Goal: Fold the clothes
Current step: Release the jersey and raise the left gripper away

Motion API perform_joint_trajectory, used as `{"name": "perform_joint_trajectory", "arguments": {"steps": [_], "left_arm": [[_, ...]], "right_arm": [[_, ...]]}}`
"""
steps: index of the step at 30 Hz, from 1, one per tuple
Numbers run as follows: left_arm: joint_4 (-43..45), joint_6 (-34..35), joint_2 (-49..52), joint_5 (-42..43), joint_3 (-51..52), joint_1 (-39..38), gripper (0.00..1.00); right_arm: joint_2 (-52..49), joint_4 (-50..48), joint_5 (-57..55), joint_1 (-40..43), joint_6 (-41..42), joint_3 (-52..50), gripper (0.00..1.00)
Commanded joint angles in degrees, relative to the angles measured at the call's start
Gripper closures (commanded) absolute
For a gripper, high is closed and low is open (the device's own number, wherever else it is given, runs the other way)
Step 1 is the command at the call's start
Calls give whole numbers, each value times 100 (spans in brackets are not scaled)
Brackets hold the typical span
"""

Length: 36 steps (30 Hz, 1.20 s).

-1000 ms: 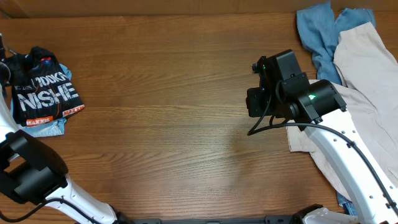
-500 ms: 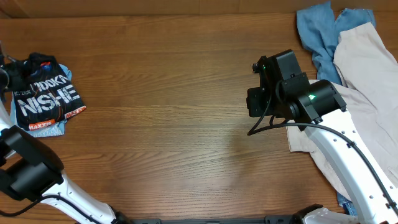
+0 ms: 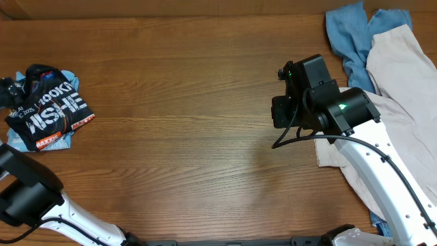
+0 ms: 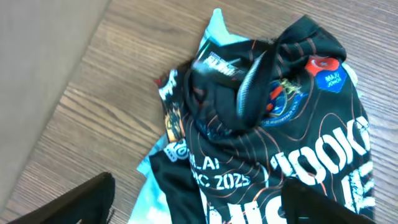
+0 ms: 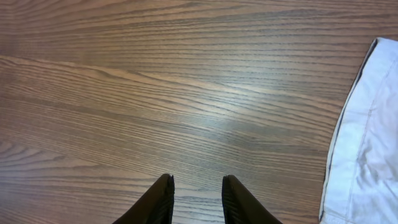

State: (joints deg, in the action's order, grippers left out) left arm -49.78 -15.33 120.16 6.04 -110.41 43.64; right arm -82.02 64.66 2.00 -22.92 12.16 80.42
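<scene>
The black garment point(image 3: 51, 109) with white lettering and thin orange lines lies bunched at the table's far left, on a pale blue cloth point(image 3: 63, 141). In the left wrist view the black garment point(image 4: 261, 143) covers the centre and right of the frame, its collar crumpled at the top. My left gripper point(image 4: 199, 208) hovers just above it, jaws wide open, and holds nothing. My right gripper point(image 5: 198, 196) is open over bare wood right of centre, with nothing between its fingers. The right arm's wrist point(image 3: 311, 96) shows in the overhead view.
A beige garment point(image 3: 403, 82) and a blue one point(image 3: 348, 34) lie heaped at the right edge, partly under the right arm. The beige cloth's pale hem point(image 5: 367, 143) shows right of my right gripper. The brown wooden table point(image 3: 184, 123) lies between the two piles.
My left gripper has opened and let go of the black garment. The bundle has settled slightly left and tilted. The right arm has not moved.
</scene>
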Motion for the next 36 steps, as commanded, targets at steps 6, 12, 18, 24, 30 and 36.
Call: {"name": "perform_joint_trajectory", "arguments": {"steps": [6, 12, 18, 24, 30, 36], "left_arm": [[-184, 328, -46, 811, -162, -223, 19], [-369, 365, -236, 898, -162, -879, 20], [-708, 380, -619, 859, -162, -1912, 5], [-1178, 706, -1108, 859, -162, -3025, 0], [-2452, 1043, -1180, 883, -162, -3856, 0], [-3626, 1047, -1185, 756, -162, -4247, 0]], "right_arm": [[111, -118, -262, 24, 0, 146, 68], [111, -549, -262, 24, 0, 144, 56], [-11, -1375, -264, 24, -72, 136, 34], [-527, -1930, -232, 229, -85, 136, 6], [-1003, -2039, -83, 487, -535, 136, 0], [-887, -1751, -26, 708, -219, 264, 0]]}}
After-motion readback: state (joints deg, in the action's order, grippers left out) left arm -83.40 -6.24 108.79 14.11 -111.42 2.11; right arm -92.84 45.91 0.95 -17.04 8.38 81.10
